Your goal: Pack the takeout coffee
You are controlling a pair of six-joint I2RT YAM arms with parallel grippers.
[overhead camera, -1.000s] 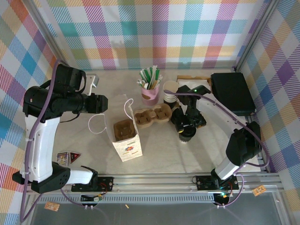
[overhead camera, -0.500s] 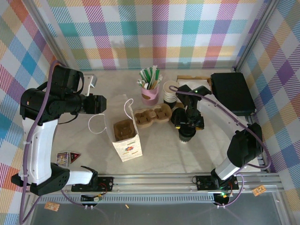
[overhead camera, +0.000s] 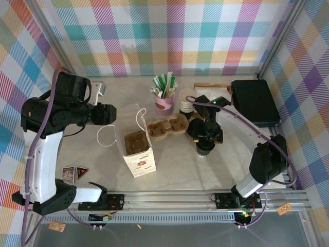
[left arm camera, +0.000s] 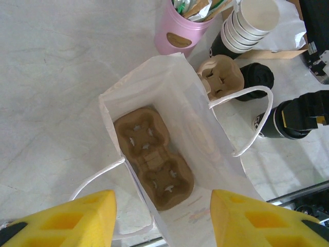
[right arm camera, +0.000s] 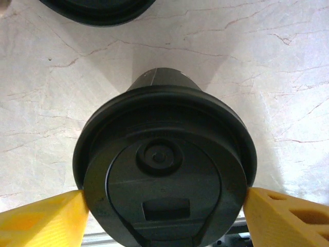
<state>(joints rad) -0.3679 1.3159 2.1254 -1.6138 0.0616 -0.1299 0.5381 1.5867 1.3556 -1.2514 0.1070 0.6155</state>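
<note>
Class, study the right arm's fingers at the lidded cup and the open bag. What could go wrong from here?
The right fingers appear level with the lid rim of the takeout coffee, not the cup wall; a lift there might pop the lid off.
The paper bag stands free and narrow, with a carrier at its bottom; a cup lowered off-centre might catch the bag's edge and tip it.
</note>
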